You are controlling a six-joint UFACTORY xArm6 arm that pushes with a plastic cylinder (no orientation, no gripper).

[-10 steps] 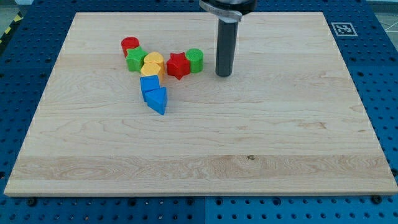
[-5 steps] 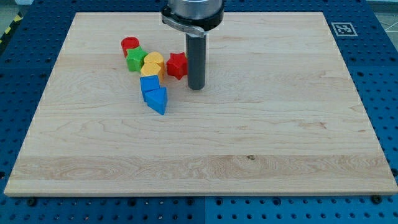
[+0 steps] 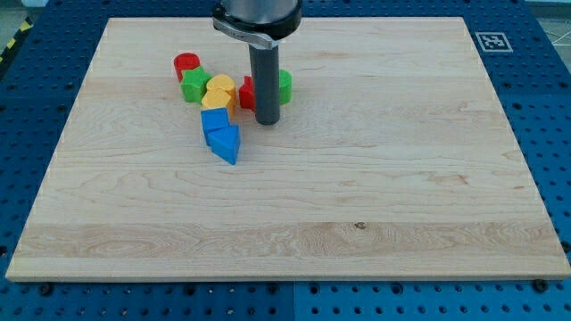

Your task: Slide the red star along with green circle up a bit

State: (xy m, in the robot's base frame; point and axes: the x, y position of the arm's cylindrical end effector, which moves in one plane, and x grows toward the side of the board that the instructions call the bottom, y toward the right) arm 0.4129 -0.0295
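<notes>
1. Pale wooden board (image 3: 357,178) lies on a blue pegboard table (image 3: 553,134); a black-and-white square marker (image 3: 488,41) sits off the board's top right corner, and no readable writing shows
2. Red star (image 3: 245,92) lies in the upper left part of the board, mostly hidden behind the rod; the green circle (image 3: 285,86) touches or nearly touches its right side
3. My tip (image 3: 267,121) sits just below the pair, about under the seam between the two; there is no pincer here, only a plain rod, so nothing opens or closes
4. Both blocks lie toward the view's top from my tip, so a straight upward push looks right
5. Left of the red star: yellow block (image 3: 219,91), green star (image 3: 194,85), red cylinder (image 3: 186,64); below left, blue block (image 3: 214,121) and blue wedge (image 3: 226,143)
</notes>
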